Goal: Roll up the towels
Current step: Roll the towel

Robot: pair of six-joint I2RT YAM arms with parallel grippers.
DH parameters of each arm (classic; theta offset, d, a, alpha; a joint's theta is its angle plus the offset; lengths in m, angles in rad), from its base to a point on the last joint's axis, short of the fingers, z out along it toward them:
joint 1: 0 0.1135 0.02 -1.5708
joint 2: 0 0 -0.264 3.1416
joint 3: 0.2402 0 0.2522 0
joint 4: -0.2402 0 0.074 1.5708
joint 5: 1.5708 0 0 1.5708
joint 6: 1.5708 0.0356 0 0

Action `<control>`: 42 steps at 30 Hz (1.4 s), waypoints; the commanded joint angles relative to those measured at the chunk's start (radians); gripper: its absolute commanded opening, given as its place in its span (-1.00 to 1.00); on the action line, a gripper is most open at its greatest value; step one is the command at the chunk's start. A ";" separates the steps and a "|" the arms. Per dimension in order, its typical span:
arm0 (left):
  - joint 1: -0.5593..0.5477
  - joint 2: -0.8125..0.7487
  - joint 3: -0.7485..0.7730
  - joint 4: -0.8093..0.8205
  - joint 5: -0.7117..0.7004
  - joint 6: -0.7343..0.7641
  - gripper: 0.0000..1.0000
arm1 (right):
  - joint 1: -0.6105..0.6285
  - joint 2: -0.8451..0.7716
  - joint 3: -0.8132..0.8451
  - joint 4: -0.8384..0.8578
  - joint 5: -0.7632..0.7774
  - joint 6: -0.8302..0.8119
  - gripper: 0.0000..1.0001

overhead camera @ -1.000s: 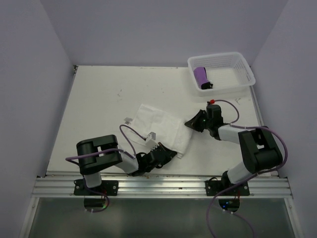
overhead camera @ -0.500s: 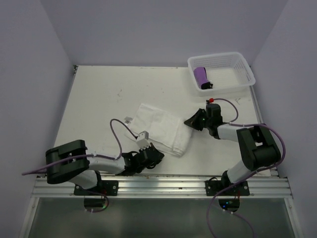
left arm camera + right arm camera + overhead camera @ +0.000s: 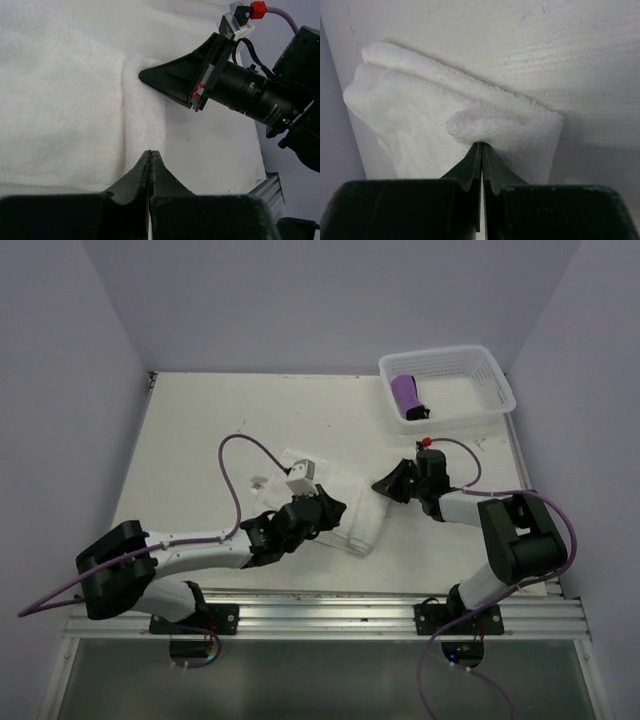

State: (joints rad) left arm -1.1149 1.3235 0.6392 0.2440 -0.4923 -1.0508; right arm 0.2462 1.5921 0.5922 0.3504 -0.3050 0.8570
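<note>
**White towel pinched at its edge, roll just begun**

We found the white towel [image 3: 350, 502] lying folded and flat near the middle of the table [image 3: 200, 430], with its right edge already turned over on itself. The purple towel [image 3: 405, 393] was already a tight roll, lying inside the basket [image 3: 497, 380] at the far right corner. So we judged the task about half done, with the white cloth the step in hand.

The right gripper [image 3: 481, 146] lay low at the towel's right edge with its jaws closed. A small pucker of cloth bunched at its tips, which we took for a pinch on that edge. The left gripper [image 3: 151, 154] was closed too, with nothing between its fingers. It sat over the near part of the same towel, with its tips lifted clear of the pile.

By our reading, the next move called for the left jaws to open and take an edge. Both arms would then need to keep turning that edge over on itself evenly, since the soft, thick folds would likely slump or skew under a one-sided pull.
</note>
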 commanded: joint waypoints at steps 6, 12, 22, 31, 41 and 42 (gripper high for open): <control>0.066 0.273 0.261 0.175 0.234 0.264 -1.00 | -0.008 -0.011 -0.017 -0.039 0.060 -0.047 -1.00; 0.066 0.387 0.295 0.166 0.285 0.265 -1.00 | -0.008 0.008 -0.015 -0.028 0.052 -0.046 -1.00; 0.066 0.483 0.218 0.176 0.275 0.130 -1.00 | -0.008 0.023 -0.029 -0.017 0.049 -0.049 -1.00; 0.066 0.503 0.183 0.140 0.221 0.118 -1.00 | -0.010 0.009 0.000 -0.068 0.061 -0.072 -1.00; 0.066 0.534 0.137 0.184 0.248 0.103 -1.00 | -0.024 -0.059 0.118 -0.217 0.081 -0.111 -0.64; 0.066 0.537 0.137 0.183 0.250 0.104 -1.00 | -0.025 -0.072 0.136 -0.243 0.086 -0.125 -0.54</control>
State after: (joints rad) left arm -1.0492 1.8221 0.8047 0.4679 -0.2382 -0.9531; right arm 0.2447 1.5734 0.6628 0.2157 -0.3023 0.8005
